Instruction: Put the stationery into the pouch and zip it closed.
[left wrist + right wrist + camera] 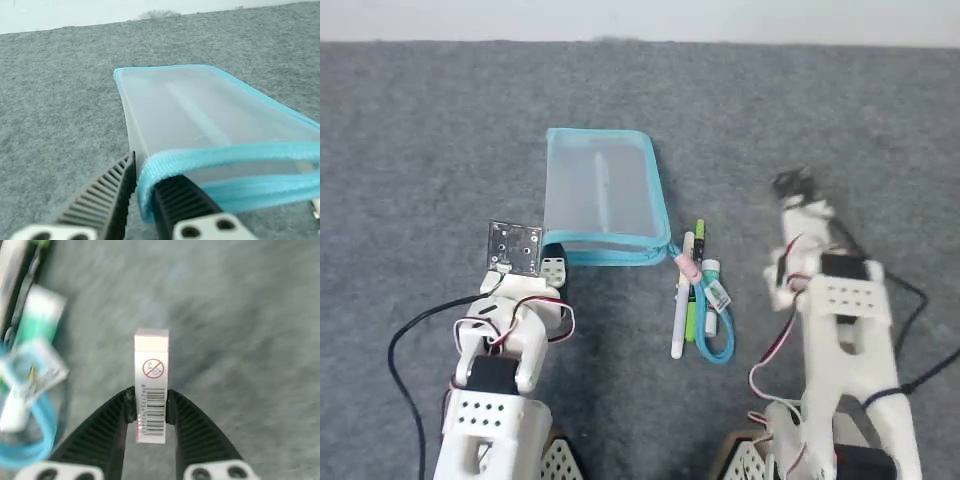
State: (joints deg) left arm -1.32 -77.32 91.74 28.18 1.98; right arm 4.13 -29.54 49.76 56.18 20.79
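Pouch: one, translucent with a teal zip edge, at upper centre of the high view. The left gripper pinches its near left corner. At right, the right gripper clamps one eraser. Just right of the pouch lie a white pen, a green pen, one small tube and one blue cord loop. Grey mat stretches wide to the left and top edges.

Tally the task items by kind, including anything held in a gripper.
pouch: 1, held by the left gripper
pens: 2, a white pen and a green pen
green-capped tube: 1
blue cord loop: 1
eraser: 1, held by the right gripper
Total: 6
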